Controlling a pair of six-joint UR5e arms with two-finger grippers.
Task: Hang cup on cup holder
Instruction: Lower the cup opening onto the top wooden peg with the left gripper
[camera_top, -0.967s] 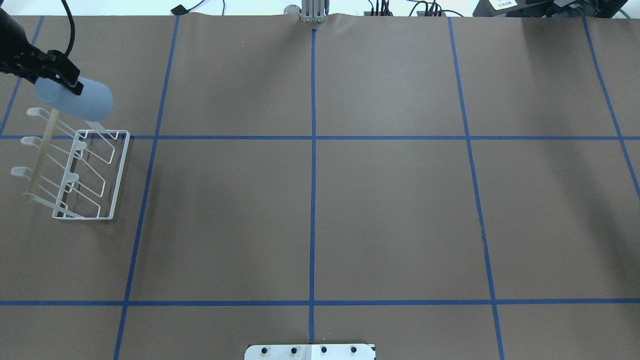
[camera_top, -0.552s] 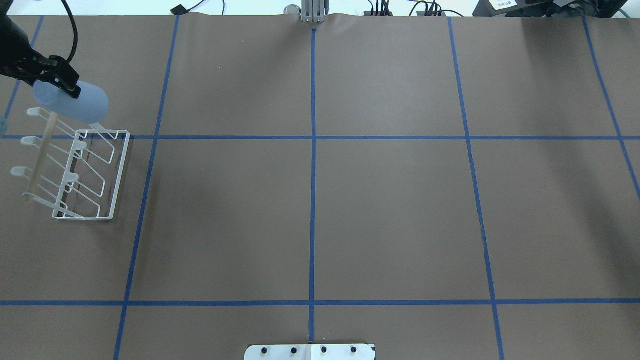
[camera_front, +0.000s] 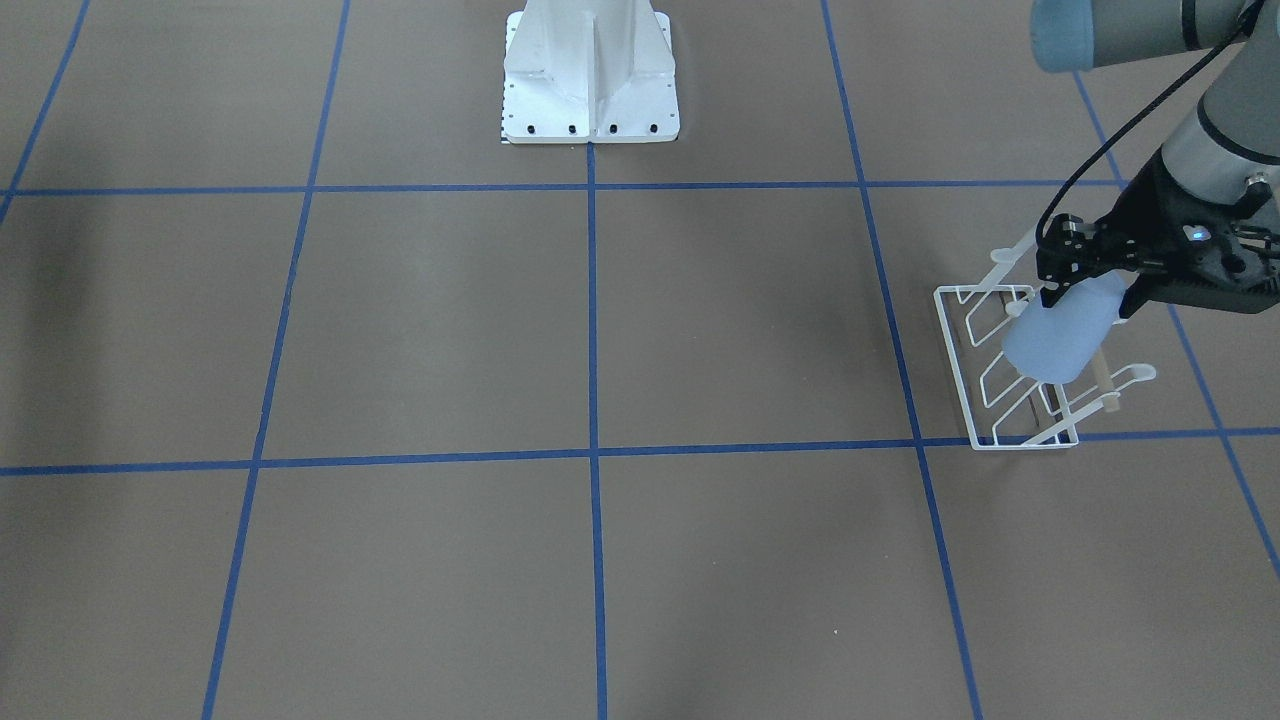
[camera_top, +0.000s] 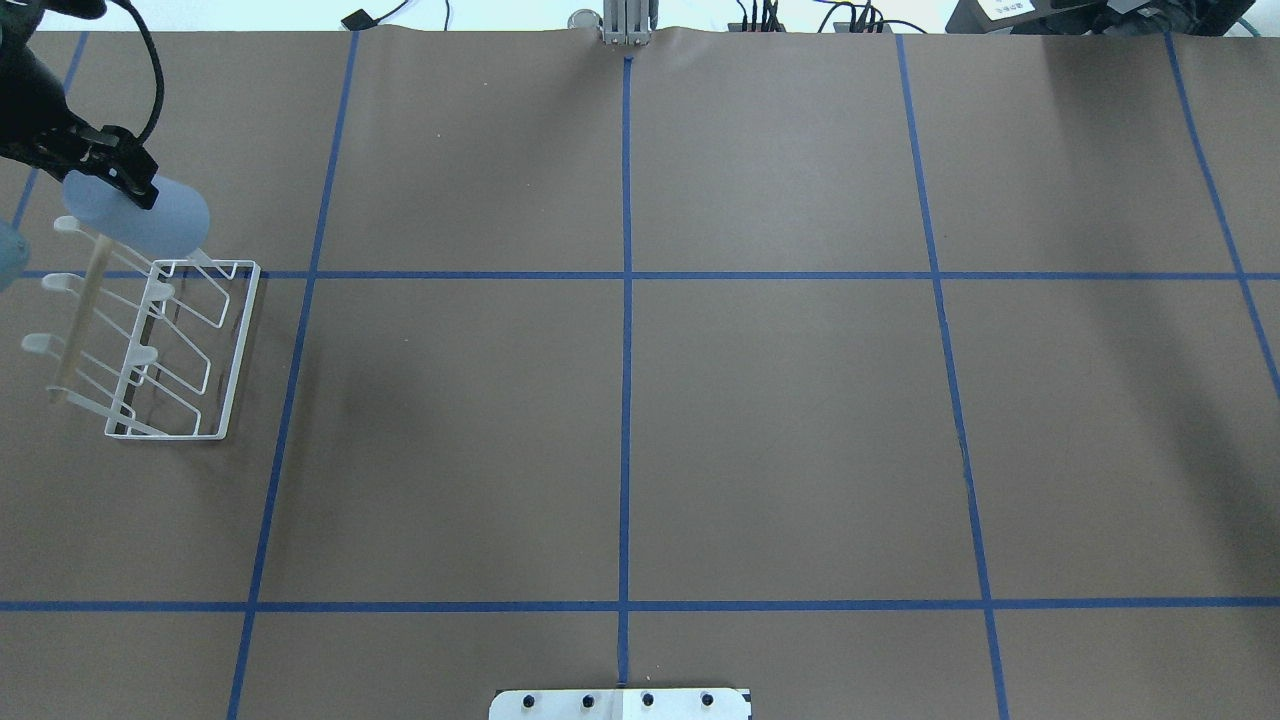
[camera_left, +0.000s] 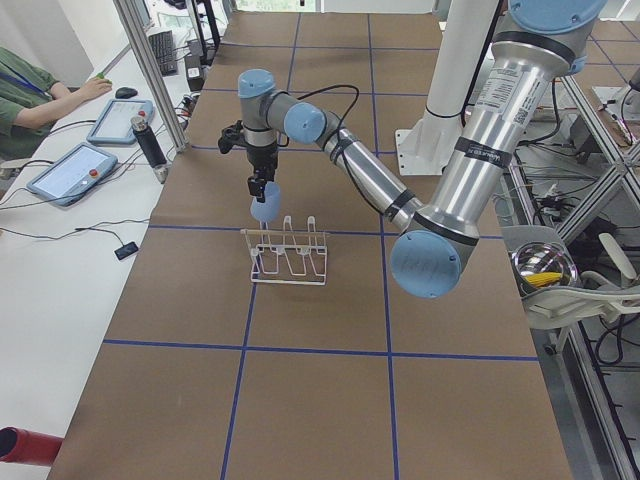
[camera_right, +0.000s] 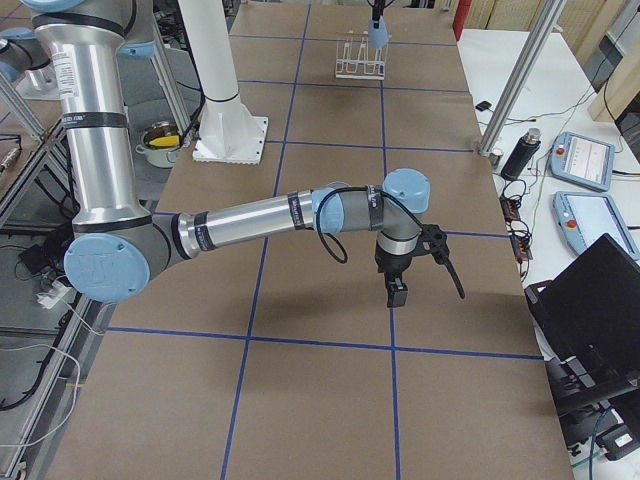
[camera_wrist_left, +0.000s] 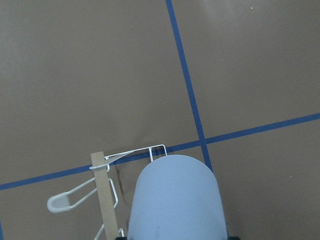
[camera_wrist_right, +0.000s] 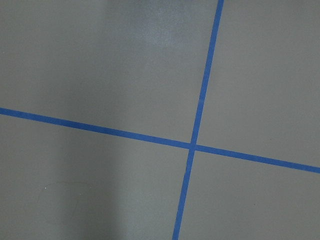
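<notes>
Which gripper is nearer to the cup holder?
Left. The left gripper holds the cup just above one end of the cup holder; the right gripper hangs far away.

The black two-finger left gripper (camera_top: 128, 182) now holds the pale blue plastic tumbler (camera_top: 165, 222) a little nearer the overhead view's left edge than a second ago, and lower toward the white wire rack (camera_top: 236, 350). The tumbler's gripped end now meets the rack's farthest rounded prong (camera_top: 66, 223) in that view, where before it sat just clear. A pale blue joint cap (camera_top: 6, 255) of the left arm shows at the left edge.
</notes>
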